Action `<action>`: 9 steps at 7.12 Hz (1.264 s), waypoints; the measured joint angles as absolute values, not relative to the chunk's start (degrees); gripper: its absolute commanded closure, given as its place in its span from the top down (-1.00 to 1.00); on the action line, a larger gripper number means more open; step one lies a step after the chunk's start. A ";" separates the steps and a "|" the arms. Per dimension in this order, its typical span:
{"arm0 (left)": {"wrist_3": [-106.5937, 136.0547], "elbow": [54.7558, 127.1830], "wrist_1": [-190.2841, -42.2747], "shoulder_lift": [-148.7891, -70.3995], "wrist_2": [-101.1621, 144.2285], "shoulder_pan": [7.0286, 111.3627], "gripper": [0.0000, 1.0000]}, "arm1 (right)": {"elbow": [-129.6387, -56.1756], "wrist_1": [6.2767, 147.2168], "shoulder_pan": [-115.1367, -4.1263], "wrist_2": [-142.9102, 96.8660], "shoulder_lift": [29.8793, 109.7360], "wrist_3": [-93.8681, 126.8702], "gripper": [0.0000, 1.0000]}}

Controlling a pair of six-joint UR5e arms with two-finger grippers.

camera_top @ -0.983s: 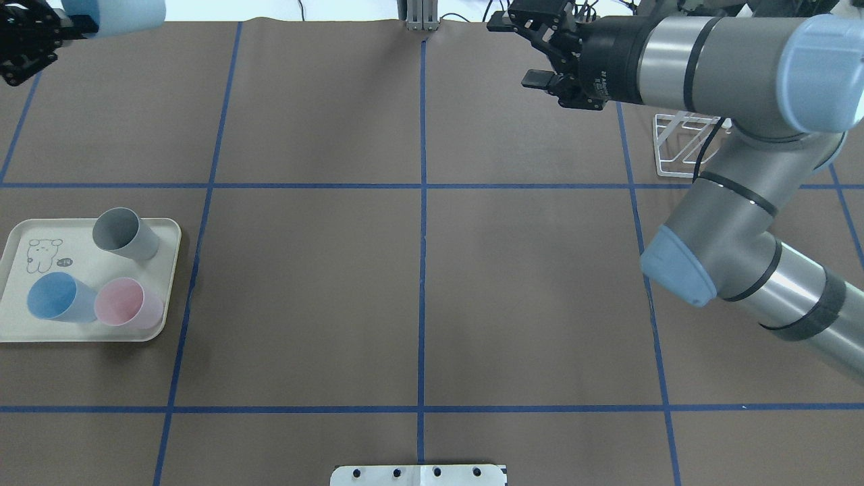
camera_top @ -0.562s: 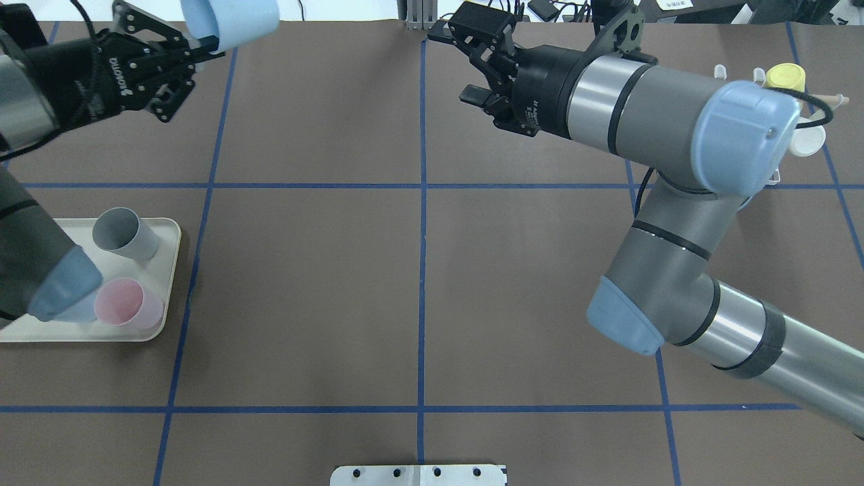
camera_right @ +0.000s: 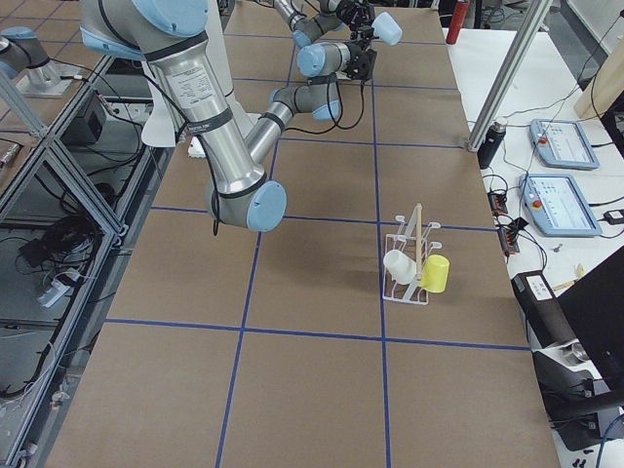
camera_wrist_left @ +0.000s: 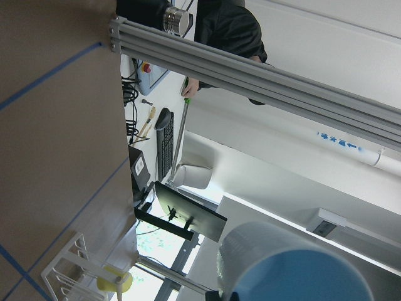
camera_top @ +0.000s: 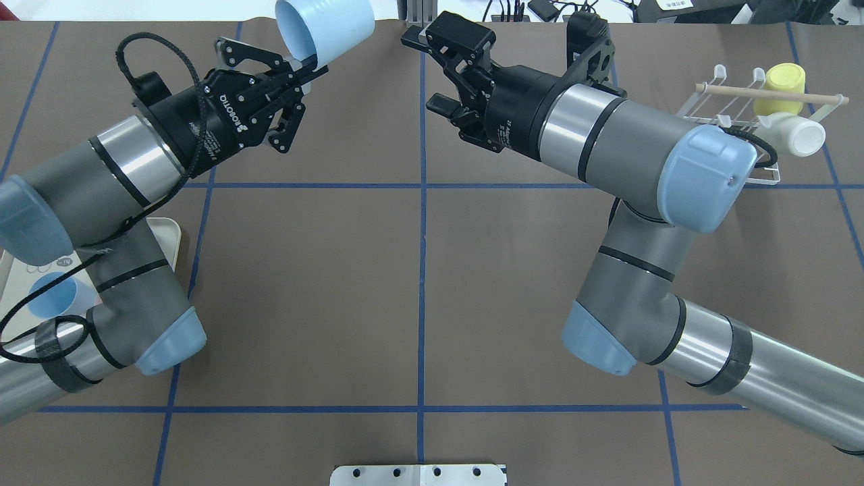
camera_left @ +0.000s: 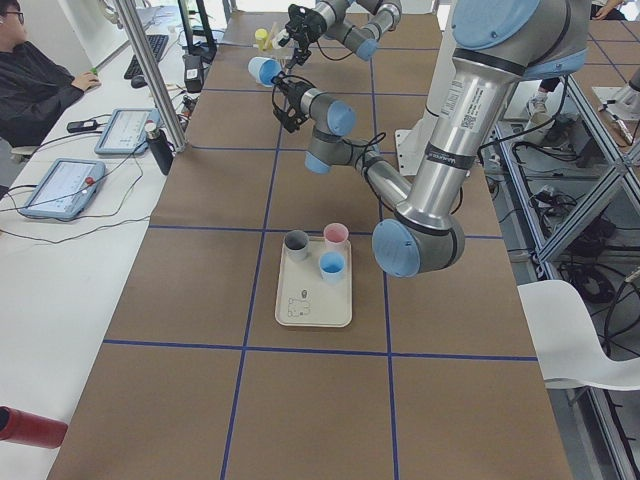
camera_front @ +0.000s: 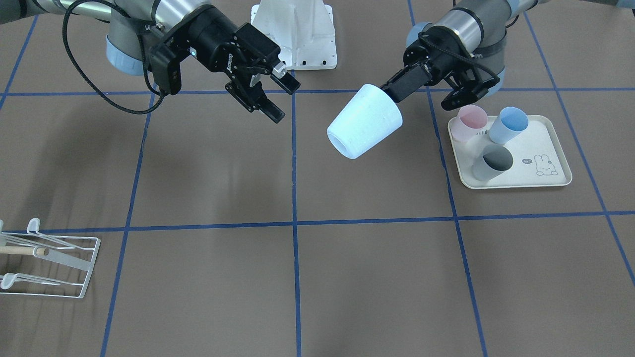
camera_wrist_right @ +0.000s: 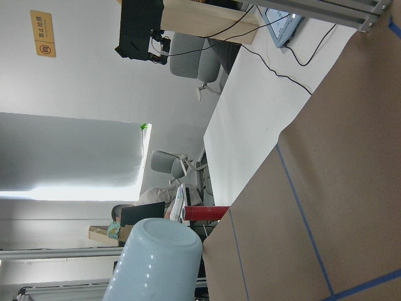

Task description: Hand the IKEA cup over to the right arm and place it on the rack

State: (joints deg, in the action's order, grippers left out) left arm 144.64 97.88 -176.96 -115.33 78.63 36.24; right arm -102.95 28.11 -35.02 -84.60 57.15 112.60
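The IKEA cup [camera_front: 364, 128] is pale blue and hangs tilted in the air over the table's middle, its mouth toward the left arm. My left gripper [camera_front: 392, 92] is shut on its rim. The overhead view shows the cup [camera_top: 324, 27] at the far edge, beyond the left gripper [camera_top: 307, 67]. My right gripper [camera_front: 282, 98] stands open a short way off, its fingers pointing at the cup and apart from it; overhead the right gripper [camera_top: 425, 71] sits just right of the centre line. The cup's base [camera_wrist_right: 160, 260] faces the right wrist camera. The white wire rack [camera_top: 736, 118] stands far right.
The rack [camera_right: 411, 261] holds a yellow cup [camera_top: 781, 88] and a white cup [camera_top: 800, 135]. A cream tray [camera_front: 555, 181] bears a pink cup [camera_front: 469, 124], a blue cup [camera_front: 508, 124] and a grey cup [camera_front: 492, 162]. A seated person [camera_left: 35, 85] is beside the table.
Both arms have swung in toward the table's middle. The left gripper has carried the pale-blue cup rightward, and the open right gripper has moved left, closer to the cup.
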 measured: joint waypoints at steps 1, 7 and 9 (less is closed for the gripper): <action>145.75 96.10 -178.25 -117.68 76.70 34.67 -1.00 | -102.93 27.93 -35.00 -84.54 56.96 112.94 1.00; 149.06 90.22 -189.94 -120.65 74.55 32.17 -1.00 | -102.31 24.10 -35.06 -82.87 56.33 116.23 1.00; 148.93 89.95 -190.36 -120.74 74.57 31.33 -1.00 | -101.89 24.01 -35.07 -82.80 56.40 116.22 1.00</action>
